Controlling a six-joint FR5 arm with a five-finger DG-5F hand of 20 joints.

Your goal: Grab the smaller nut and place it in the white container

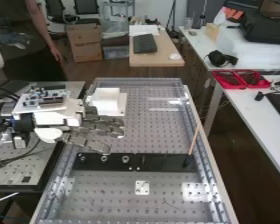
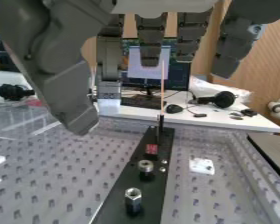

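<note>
The hand (image 1: 94, 125) is open in the high view, its fingers extended, between the white container (image 1: 107, 101) and the black bar (image 1: 164, 162). The smaller nut (image 1: 82, 158) stands near the bar's end on the arm's side, with the larger nut (image 1: 104, 158) and the bearing (image 1: 125, 159) beside it in a row. In the wrist view the hand (image 2: 57, 65) has its thumb and fingers spread, nothing held between them. Past them stand the larger nut (image 2: 133, 196) and, farther along the bar, the bearing (image 2: 145, 166).
A thin upright rod (image 1: 194, 140) stands at the bar's far end, and a small white plate (image 1: 142, 187) lies on the perforated bench. A red block (image 2: 151, 150) sits on the bar beyond the bearing. Raised metal rails (image 1: 207, 150) edge the bench.
</note>
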